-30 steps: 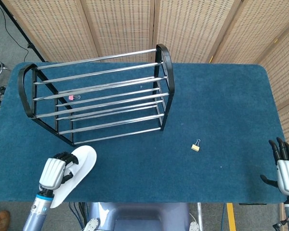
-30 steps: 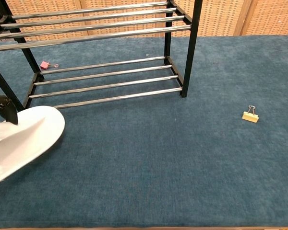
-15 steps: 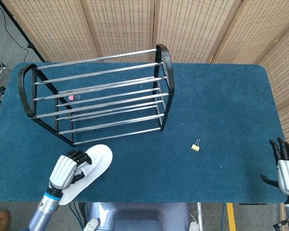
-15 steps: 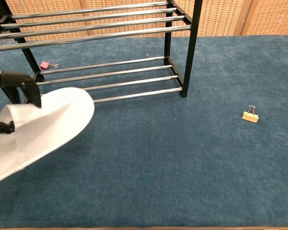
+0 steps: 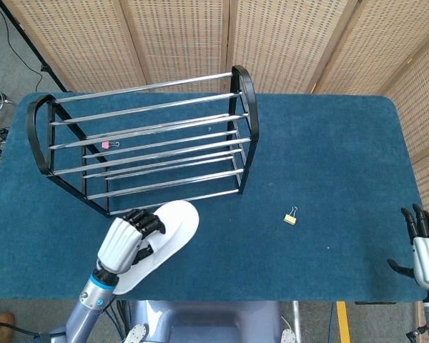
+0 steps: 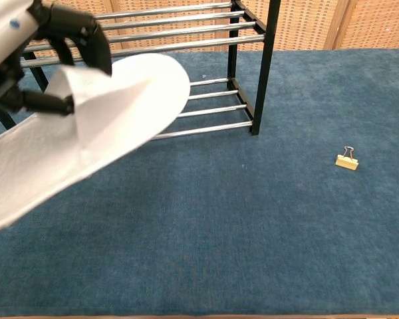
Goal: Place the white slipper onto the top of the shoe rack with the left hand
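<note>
My left hand [image 5: 126, 239] grips the white slipper [image 5: 168, 232] by its strap and holds it above the blue table, in front of the shoe rack [image 5: 143, 139]. In the chest view the slipper [image 6: 86, 143] hangs large and tilted at the left, toe toward the rack [image 6: 186, 40], with the left hand's dark fingers [image 6: 73, 30] around the strap. The rack's chrome top bars carry nothing. My right hand [image 5: 427, 250] rests at the table's right front corner, fingers apart, holding nothing.
A small yellow binder clip [image 5: 291, 216] lies on the blue table [image 5: 329, 157] right of the rack, also seen as the clip [image 6: 346, 159] in the chest view. A pink clip [image 5: 109, 145] lies under the rack. Wicker screens stand behind.
My left hand has lifted the slipper and carried it to the right and up, closer to the rack's front. The right hand has stayed put.
</note>
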`<state>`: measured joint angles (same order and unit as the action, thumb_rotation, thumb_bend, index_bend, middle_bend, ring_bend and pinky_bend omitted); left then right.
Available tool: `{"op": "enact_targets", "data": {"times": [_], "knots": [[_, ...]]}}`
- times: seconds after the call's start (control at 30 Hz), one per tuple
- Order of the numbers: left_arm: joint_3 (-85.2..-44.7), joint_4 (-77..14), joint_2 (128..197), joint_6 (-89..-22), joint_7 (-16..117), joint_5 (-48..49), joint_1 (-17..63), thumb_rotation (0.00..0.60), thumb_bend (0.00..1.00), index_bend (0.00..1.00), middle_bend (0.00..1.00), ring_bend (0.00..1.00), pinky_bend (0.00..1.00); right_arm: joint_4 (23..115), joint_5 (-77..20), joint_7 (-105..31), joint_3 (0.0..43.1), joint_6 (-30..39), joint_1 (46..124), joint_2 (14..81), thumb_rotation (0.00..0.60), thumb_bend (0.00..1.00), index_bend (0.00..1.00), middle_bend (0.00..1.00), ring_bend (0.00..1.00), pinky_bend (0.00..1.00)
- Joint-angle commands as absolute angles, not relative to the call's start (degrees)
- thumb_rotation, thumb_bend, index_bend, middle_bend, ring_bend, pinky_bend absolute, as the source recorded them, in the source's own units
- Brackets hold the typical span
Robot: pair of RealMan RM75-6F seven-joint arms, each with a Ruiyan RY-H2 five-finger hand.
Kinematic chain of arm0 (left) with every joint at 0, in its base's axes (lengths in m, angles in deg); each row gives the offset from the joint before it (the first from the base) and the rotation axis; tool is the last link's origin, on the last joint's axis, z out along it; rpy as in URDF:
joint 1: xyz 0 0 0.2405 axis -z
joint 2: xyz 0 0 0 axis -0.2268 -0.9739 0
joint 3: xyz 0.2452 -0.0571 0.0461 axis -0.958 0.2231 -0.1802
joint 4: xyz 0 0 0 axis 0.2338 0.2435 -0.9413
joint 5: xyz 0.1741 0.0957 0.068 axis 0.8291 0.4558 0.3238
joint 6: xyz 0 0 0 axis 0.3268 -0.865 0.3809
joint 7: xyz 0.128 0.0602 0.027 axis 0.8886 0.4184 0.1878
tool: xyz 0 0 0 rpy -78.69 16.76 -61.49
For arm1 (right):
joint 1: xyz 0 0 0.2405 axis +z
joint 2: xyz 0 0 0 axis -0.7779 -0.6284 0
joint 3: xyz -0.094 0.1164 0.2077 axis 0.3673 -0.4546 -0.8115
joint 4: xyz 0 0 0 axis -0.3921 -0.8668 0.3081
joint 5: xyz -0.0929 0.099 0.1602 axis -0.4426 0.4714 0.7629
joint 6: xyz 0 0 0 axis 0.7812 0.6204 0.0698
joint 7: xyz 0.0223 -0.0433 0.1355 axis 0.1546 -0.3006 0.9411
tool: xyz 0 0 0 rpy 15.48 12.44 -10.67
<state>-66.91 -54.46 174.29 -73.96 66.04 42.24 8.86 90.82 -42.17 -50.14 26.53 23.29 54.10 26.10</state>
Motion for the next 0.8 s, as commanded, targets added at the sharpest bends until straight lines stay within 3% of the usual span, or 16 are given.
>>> {"op": "enact_targets", "data": {"times": [0.03,0.37,0.8], "knots": [[-64.4,-56.5,174.3,-72.6,69.0,41.1,10.6,0.6,0.5,0.73,0.6,0.46,0.53,90.8,-42.1,-50.0,26.5,23.3,54.1,26.0,0.6,0.0,0.0,0.0,0.0,0.0],[-59.5,-58.7,173.2,-69.6,73.7,35.9,13.2,0.6,0.5,0.73,0.6,0.46,0.53,90.8,-41.9,-49.5,26.4,23.3,54.1,25.8,0.6,0.0,0.0,0.0,0.0,0.0],[-53.9,-55.1,173.2,-66.3,79.1,28.0,17.8,0.6,0.5,0.73,0.6,0.46,0.53,90.7,-41.5,-49.2,26.3,22.9,54.2,25.7,0.6,0.0,0.0,0.0,0.0,0.0]]}}
